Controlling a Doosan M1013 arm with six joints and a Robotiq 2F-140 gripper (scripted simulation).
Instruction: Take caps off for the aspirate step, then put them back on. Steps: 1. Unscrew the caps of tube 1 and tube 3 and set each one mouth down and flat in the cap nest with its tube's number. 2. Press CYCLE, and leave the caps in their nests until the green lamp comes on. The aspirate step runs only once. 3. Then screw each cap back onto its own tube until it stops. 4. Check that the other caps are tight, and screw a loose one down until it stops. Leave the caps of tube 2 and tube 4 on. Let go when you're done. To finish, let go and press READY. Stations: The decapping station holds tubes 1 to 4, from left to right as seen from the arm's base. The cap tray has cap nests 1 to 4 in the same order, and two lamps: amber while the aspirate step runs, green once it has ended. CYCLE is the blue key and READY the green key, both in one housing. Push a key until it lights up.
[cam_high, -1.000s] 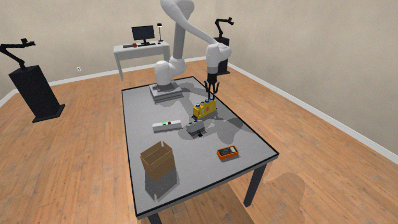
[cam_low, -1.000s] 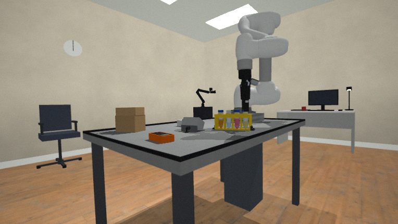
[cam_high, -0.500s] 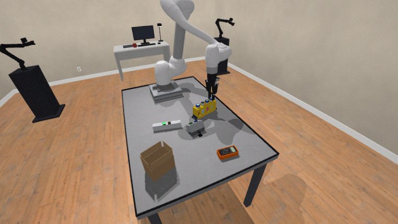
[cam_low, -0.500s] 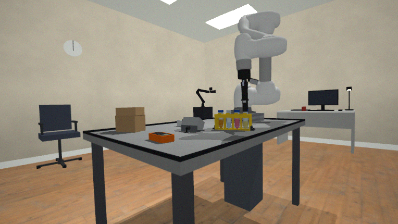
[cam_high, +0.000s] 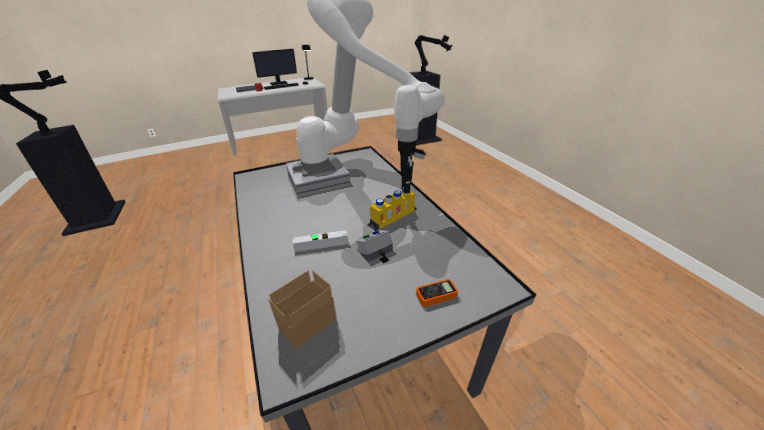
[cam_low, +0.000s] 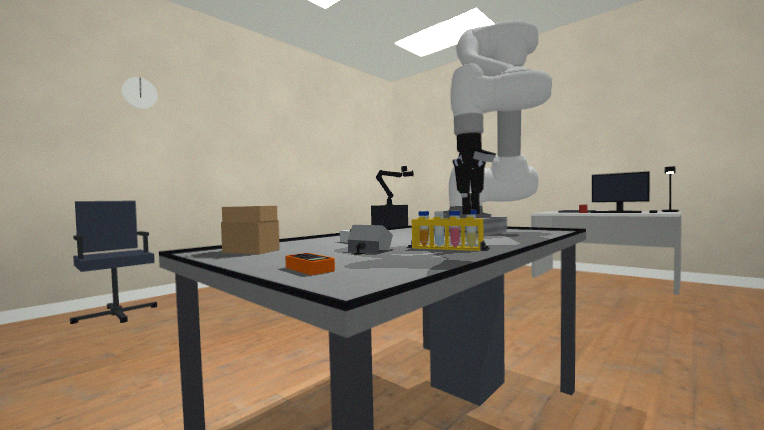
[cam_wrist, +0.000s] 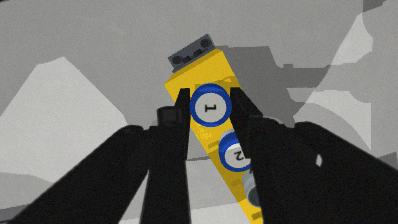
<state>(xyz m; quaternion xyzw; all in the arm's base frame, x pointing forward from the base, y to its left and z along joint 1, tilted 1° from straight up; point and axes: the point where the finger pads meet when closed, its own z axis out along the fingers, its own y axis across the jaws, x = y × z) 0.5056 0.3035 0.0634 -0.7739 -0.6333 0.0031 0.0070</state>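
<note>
Blue-rimmed cap 1 (cam_wrist: 210, 107), on its tube at the upper end of the yellow decapping station (cam_wrist: 210, 71) mid-frame, sat squarely between the fingers of the gripper (cam_wrist: 209, 96), clamped on its left and right sides.

An open cardboard box (cam_high: 302, 307) and an orange multimeter (cam_high: 436, 292) sit well apart on the table (cam_high: 256, 320).

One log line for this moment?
step: cap 1 grasp | claw: shut on cap 1 | cap 1: seated in yellow rack | cap 2: on
</note>
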